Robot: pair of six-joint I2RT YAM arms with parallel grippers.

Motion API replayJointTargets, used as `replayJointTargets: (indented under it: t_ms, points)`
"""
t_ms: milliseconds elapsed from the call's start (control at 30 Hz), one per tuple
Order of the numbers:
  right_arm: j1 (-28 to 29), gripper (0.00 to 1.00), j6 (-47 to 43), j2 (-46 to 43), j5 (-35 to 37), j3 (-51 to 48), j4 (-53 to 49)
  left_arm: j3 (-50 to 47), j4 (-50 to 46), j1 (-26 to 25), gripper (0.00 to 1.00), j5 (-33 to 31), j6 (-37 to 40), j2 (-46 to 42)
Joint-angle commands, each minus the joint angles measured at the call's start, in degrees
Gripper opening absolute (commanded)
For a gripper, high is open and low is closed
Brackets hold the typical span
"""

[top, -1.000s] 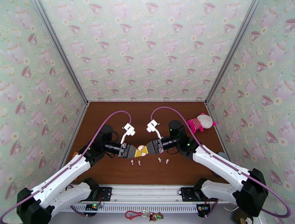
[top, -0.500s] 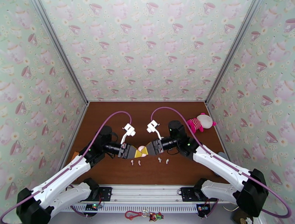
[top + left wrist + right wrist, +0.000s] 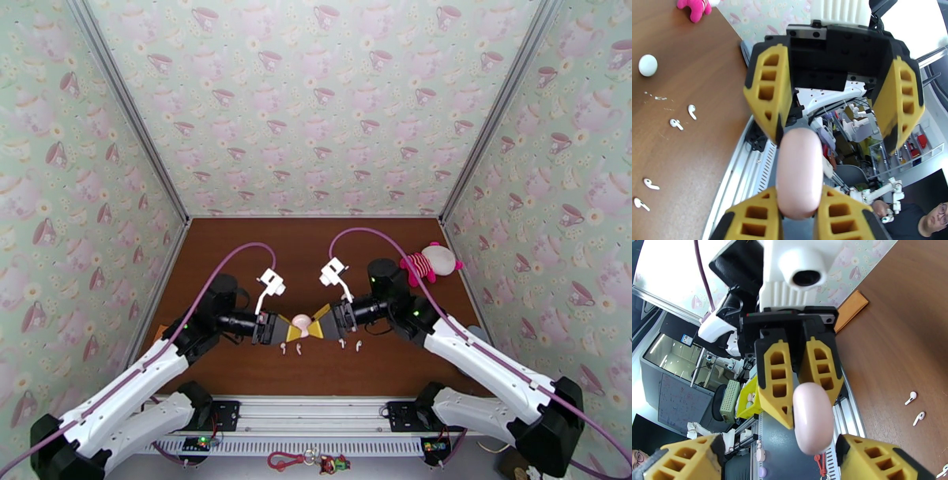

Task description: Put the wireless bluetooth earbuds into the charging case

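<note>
The left hand [image 3: 291, 331] is squeezed shut on the little pink case [image 3: 301, 322]. It holds the case up in the air between the two arms, over the near middle of the table [image 3: 237, 260]. A moment ago the right hand [image 3: 317, 328] pinched the case too. Now it has let go, and its fingers stand wide open around the case. Both hands have also moved a bit apart. The case looks light, hard, smooth and round, so I think it could slip. Holding it by its flat sides seems best. Four tiny white earbuds [image 3: 299, 350] lie in two pairs on the table, just near of the hands. They look easy to flick away, so pinch each one gently.
</note>
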Motion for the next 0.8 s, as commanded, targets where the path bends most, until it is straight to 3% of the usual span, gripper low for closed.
replayJointTargets:
  t_ms: [0,200,767]
  points:
    - [0.37,0.82,-5.13,-0.71,5.12,3.28,-6.72,-4.0,6.16,-0.09,0.0,-3.71,2.28,-4.67]
    - [1.44,0.83,-6.62,-1.54,4.74,2.98,-6.37,-7.98,8.51,-0.24,0.0,-6.15,6.2,-11.45]
    - [8.5,0.81,-12.03,5.33,14.01,6.34,-10.07,-11.67,8.26,-0.5,0.0,-4.09,12.9,-14.25]
